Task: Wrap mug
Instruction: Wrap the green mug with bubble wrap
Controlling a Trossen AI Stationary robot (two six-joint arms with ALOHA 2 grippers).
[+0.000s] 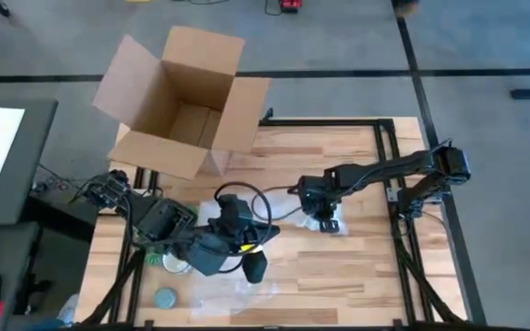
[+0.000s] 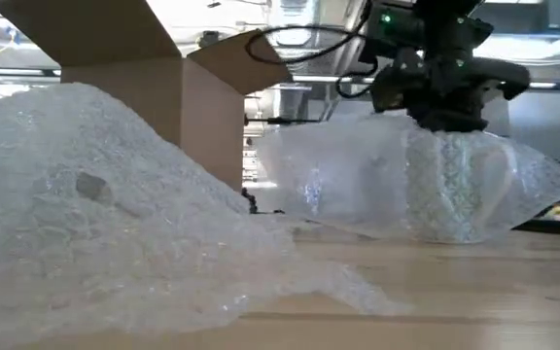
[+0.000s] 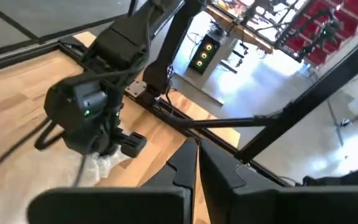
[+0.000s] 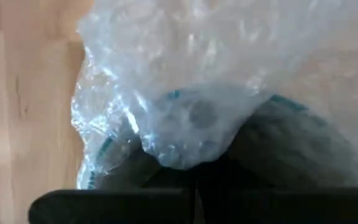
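Note:
The white mug [image 2: 455, 190] stands upright on the table under a sheet of bubble wrap [image 2: 338, 180] that drapes over it like a tent. My right gripper [image 2: 445, 117] sits right on top of it, fingers shut; in the high view it is at mid-table [image 1: 325, 216]. In the right wrist view, wrap [image 4: 197, 81] lies across the mug's dark inside [image 4: 284, 146]. My left gripper [image 1: 256, 267] hovers shut near the front left, holding nothing, above more crumpled wrap [image 1: 214, 276]. My right gripper comes from above, pointing down, onto the bubble wrap over the mug's mouth [image 4: 191, 146]. The gripper's own body hides the fingertips, so I cannot tell whether wrap is pinched between them or only pressed down. The mug stays upright on the table.
An open cardboard box [image 1: 182, 101] stands at the table's far left corner. A grey-blue disc [image 1: 166, 297] and a green patterned thing [image 1: 168, 262] lie near the front left. A big heap of bubble wrap [image 2: 95, 224] fills the near left of the low view.

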